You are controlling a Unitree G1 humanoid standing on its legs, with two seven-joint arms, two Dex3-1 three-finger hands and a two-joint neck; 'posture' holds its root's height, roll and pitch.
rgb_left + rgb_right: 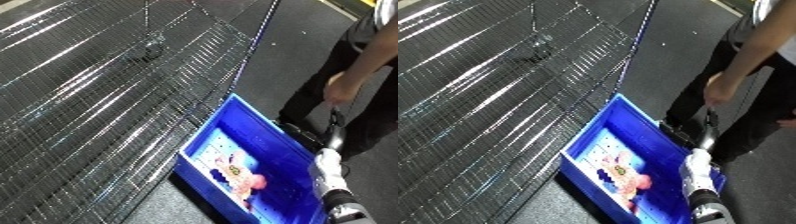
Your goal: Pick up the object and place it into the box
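A pink object (631, 181) lies inside the blue bin (631, 131), beside a wire shelf (496, 80).

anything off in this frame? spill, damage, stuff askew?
Nothing stands out. The blue bin sits upright on the dark floor beside the wire rack, with a pink item lying inside it. No spill or damage is visible.

Setting: my workspace reads as a warehouse or stockroom: broad wire-mesh shelving (98, 85), blue plastic bin (266, 135) at its lower right corner, dark speckled floor (293, 55).
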